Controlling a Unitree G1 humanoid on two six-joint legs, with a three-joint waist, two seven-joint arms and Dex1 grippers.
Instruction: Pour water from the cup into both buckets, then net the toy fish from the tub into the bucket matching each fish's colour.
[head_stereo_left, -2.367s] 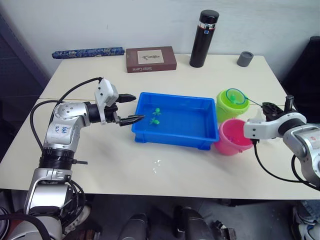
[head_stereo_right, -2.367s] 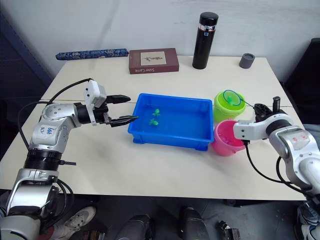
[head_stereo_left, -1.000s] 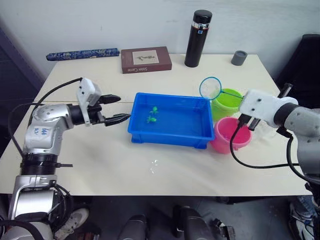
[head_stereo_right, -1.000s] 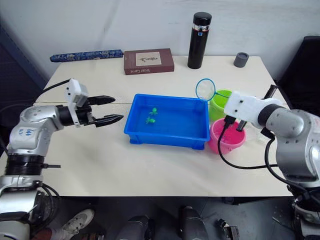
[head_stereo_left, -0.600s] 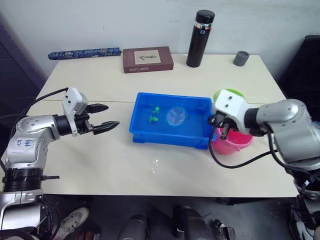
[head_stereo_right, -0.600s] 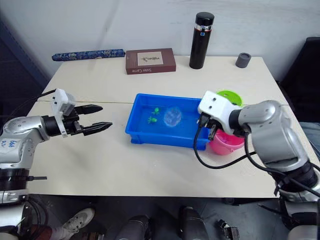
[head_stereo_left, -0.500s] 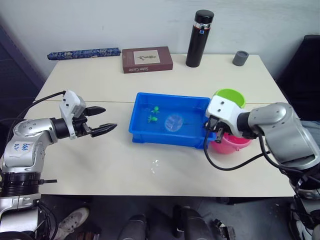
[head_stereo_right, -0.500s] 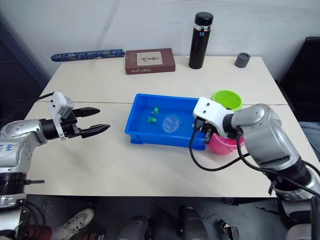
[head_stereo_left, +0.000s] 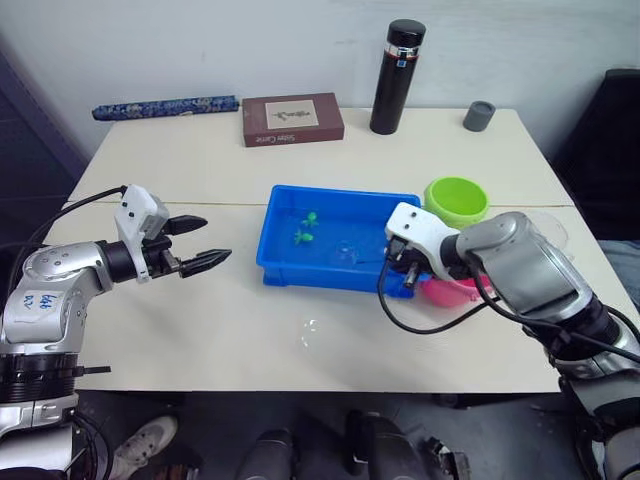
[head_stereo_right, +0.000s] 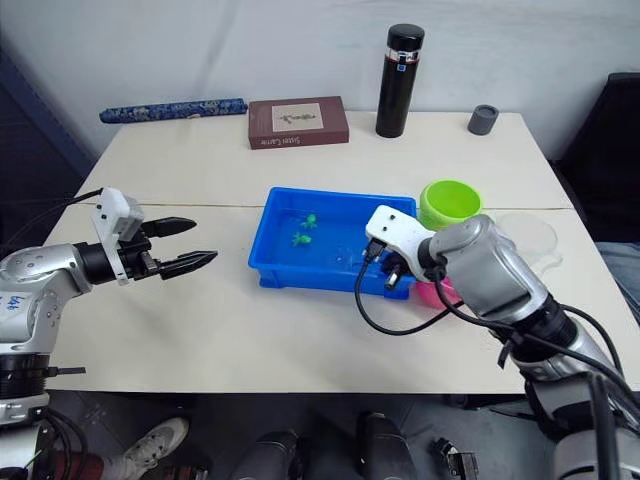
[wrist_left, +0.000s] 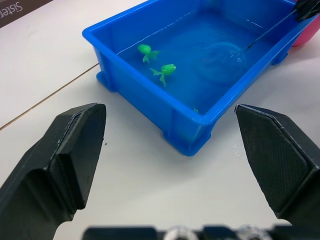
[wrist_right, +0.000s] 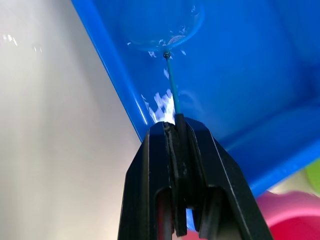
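My right gripper (wrist_right: 176, 131) clamps the net (wrist_left: 220, 52) inside the tub (head_stereo_left: 282, 272); left gripper (head_stereo_left: 200, 242) gapes. Risk: hoop bumps green fish (wrist_left: 166, 69) away.

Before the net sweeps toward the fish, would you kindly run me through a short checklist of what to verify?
1. Net held firmly: ok. The right tool is shut on the net handle.
2. Net hoop in the water inside the tub: ok.
3. Targets present: ok. Two green fish lie at the tub's far-left end, apart from the hoop.
4. Matching bucket free: ok. The green bucket stands open beyond the tub's right end.
5. Left tool out of the way: ok. It is open, hovering left of the tub.
6. Pink fish left in the tub: none.
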